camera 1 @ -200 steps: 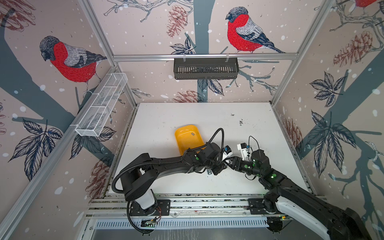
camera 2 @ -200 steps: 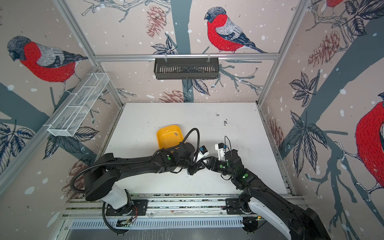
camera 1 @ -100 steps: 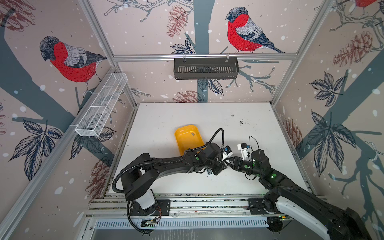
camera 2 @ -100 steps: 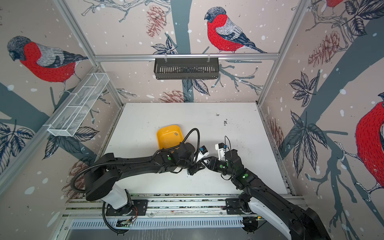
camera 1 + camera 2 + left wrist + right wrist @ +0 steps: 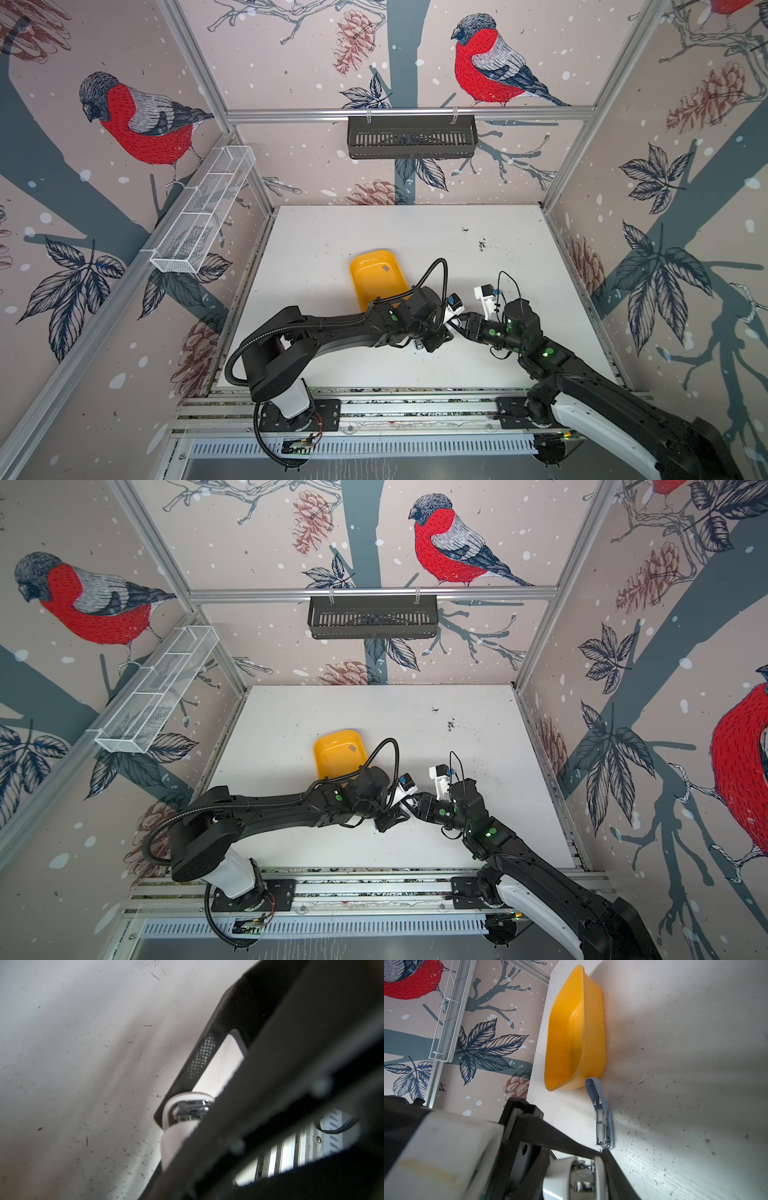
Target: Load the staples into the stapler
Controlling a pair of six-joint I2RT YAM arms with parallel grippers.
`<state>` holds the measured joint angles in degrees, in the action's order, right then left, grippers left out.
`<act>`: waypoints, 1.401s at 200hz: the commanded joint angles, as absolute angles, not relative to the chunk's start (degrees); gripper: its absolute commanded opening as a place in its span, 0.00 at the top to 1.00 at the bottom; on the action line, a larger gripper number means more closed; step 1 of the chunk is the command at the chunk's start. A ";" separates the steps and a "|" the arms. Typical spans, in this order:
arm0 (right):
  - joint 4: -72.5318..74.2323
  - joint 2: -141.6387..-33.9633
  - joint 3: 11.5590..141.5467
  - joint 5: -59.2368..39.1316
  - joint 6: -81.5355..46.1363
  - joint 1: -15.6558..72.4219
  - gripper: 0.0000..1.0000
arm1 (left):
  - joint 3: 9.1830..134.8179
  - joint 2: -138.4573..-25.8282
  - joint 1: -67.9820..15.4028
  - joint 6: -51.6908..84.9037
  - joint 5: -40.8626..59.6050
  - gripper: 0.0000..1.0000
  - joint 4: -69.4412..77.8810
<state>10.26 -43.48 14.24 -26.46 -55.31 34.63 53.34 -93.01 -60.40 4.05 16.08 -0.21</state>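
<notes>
One grey strip of staples (image 5: pixel 385 269) lies loose in the yellow tray (image 5: pixel 354 270) at mid-counter, apart from the white stapler (image 5: pixel 176 1142), which sits toward the front of the counter (image 5: pixel 332 237) where the two arms meet. Left jaws are closed on the stapler's body, which sits between the dotted pad and the near finger in the left wrist view. Right jaws stand at its open end; whether they pinch anything there I cannot tell.

Chrome shows in the stapler's mouth, but the channel is too blurred to tell whether any staples are in it. By my judgement loading is underway at best, with the tray strip not yet in.

A second stapler, the blue stapler (image 5: pixel 602 1113), lies hinged open on the counter just beside the tray's end. The left arm (image 5: pixel 332 328) crosses the tray's near end, so a reach for that strip looks crowded. Dark specks litter the counter. A black basket (image 5: pixel 411 137) and a wire rack (image 5: pixel 203 212) hang on the walls.
</notes>
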 commanded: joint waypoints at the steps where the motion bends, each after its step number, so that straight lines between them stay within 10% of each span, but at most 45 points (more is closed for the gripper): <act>1: 11.96 -43.27 14.24 -26.54 -55.16 34.67 0.60 | 53.31 -92.93 -60.47 4.04 16.44 0.70 1.36; 119: 11.92 -43.10 14.15 -26.32 -55.21 34.74 0.51 | 53.43 -92.89 -60.47 4.13 16.61 0.79 1.48; 219: 12.13 -43.36 14.06 -26.28 -55.24 34.71 0.64 | 53.42 -93.08 -60.47 4.22 16.62 0.80 1.57; 245: 12.22 -43.34 14.06 -26.37 -55.28 34.71 0.51 | 53.35 -93.06 -60.42 4.17 16.61 0.80 1.56; 280: 12.22 -43.44 14.06 -26.36 -55.26 34.67 0.64 | 53.35 -92.99 -60.42 4.22 16.61 0.80 1.51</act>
